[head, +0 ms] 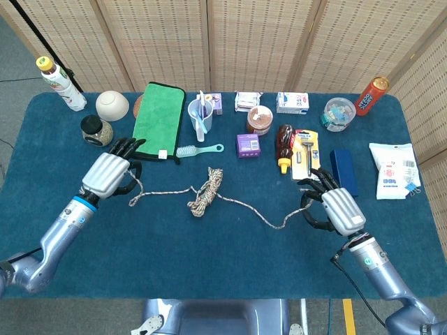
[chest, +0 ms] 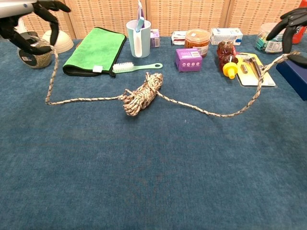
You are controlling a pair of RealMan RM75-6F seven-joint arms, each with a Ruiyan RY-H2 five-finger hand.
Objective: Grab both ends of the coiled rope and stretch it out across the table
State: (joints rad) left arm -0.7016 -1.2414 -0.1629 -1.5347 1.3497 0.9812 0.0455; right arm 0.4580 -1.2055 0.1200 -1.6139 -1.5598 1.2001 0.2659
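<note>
Left hand [head: 108,173] pinching one end of the speckled beige coiled rope [head: 202,192], right hand [head: 336,209] gripping the other, probably. Slack both sides, bundle mid-table. Chest view: mostly fingers [chest: 48,6]. Orange bottle [chest: 299,19] reading "ARCTIC OCEAN"-ish.

The head view is looking steeply down from above the near edge, taking in the whole blue table [head: 230,265] out to the screens at 12 o'clock. The chest view is sitting lower and nearer, facing 12 o'clock, sharing the coiled rope [head: 202,193] [chest: 141,94] and middle objects.
</note>
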